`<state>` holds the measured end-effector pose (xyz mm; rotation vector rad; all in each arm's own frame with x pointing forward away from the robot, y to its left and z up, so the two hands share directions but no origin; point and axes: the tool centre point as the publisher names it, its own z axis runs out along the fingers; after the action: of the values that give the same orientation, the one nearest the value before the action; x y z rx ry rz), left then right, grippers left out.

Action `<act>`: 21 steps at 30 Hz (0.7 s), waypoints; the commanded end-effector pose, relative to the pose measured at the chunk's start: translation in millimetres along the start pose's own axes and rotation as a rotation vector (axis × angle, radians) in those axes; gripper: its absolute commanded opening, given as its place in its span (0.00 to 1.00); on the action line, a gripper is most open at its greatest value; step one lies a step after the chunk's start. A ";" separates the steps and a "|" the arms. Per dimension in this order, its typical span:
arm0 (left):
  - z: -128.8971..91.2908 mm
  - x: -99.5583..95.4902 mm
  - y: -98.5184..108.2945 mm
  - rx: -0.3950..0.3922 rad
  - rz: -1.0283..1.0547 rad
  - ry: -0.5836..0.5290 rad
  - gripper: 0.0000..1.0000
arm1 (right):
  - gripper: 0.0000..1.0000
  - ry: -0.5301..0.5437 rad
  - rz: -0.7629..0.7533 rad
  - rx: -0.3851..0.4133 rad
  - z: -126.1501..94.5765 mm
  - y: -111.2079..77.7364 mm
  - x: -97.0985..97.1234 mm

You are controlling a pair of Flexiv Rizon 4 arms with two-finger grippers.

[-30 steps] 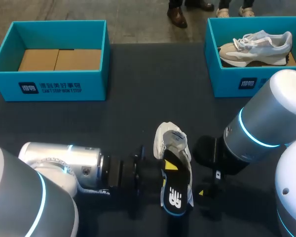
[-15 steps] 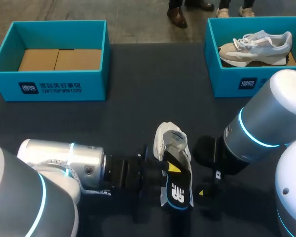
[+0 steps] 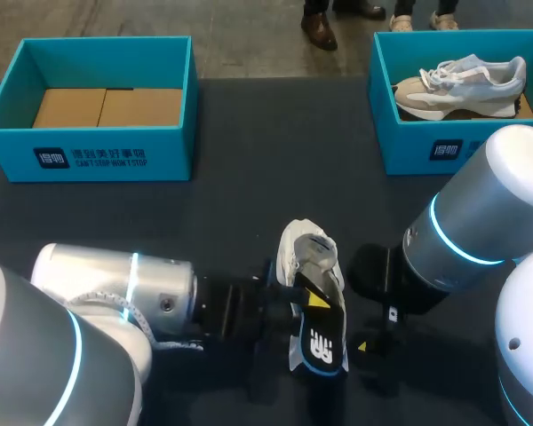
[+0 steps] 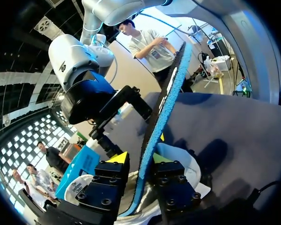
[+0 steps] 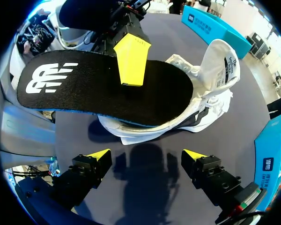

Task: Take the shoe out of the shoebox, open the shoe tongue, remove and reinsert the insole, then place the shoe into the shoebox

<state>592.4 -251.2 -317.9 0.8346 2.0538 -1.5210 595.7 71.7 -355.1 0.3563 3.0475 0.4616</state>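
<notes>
Two pincers | left pincer [image 4: 139, 158] clamped on insole [image 4: 166, 101] | right pincer [image 5: 146, 154] spread wide, apart from shoe [image 5: 215, 84]

Bare dark table [image 3: 275, 160] runs between the open teal cardboard box [image 3: 93, 151] at its far left corner and the teal box holding a grey sneaker [image 3: 426, 151] at its far right. At the near edge's middle, a white sneaker [image 3: 304, 244], tilted black insole [image 3: 318, 333], silver left arm [image 3: 115, 284] and silver right arm [image 3: 475, 222] block passage.
</notes>
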 end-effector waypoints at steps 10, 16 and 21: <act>11.4 3.1 5.5 -0.013 0.009 -0.048 0.00 | 1.00 -0.006 0.001 0.001 2.4 0.4 2.1; 8.8 5.6 8.3 0.011 0.015 -0.105 0.00 | 1.00 -0.006 0.001 0.001 2.4 0.4 2.1; 7.3 6.7 12.4 0.003 0.026 -0.128 0.00 | 1.00 -0.006 0.001 0.001 2.4 0.4 2.1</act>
<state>599.6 -257.2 -329.9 0.7674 1.9682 -1.5198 595.7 71.7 -355.1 0.3562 3.0475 0.4616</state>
